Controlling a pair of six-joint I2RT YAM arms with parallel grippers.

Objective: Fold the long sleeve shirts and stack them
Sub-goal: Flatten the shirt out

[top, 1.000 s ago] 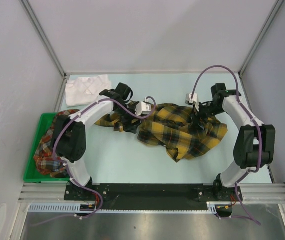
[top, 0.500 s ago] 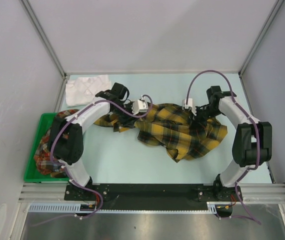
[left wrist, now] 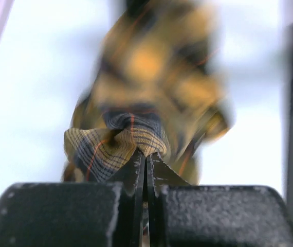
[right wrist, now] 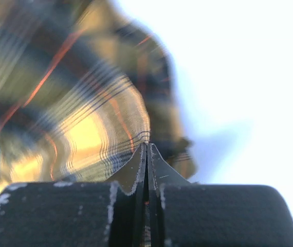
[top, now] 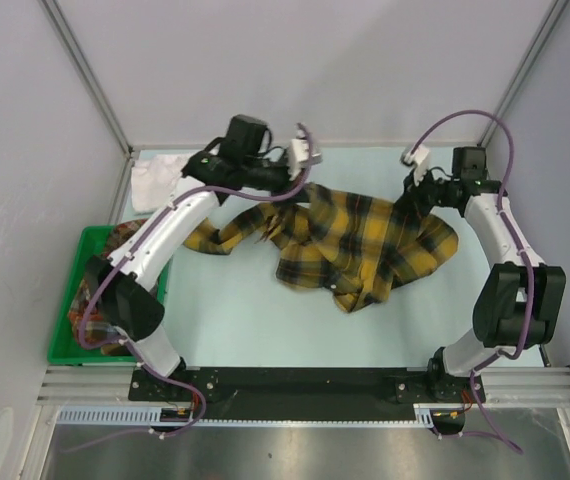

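Note:
The yellow-and-black plaid shirt (top: 350,245) lies crumpled mid-table, its far edge lifted at two spots. My left gripper (top: 295,188) is shut on a bunched fold at the shirt's far left; in the left wrist view the jaws (left wrist: 146,153) meet on the plaid cloth (left wrist: 110,144). My right gripper (top: 412,195) is shut on the far right edge, and the right wrist view shows the closed tips (right wrist: 147,145) pinching the fabric (right wrist: 95,128). A white shirt (top: 153,182) sits at the far left corner, partly behind the left arm. A red-orange plaid shirt (top: 93,290) lies in the bin.
The green plastic bin (top: 63,345) stands at the table's left edge beside the left arm's base. Grey walls and metal frame posts close in the table at the left, back and right. A sleeve (top: 215,238) of the yellow shirt trails left.
Both grippers have closed on the yellow plaid shirt and risen toward the back of the table. The shirt's far edge has lifted and stretched between them.

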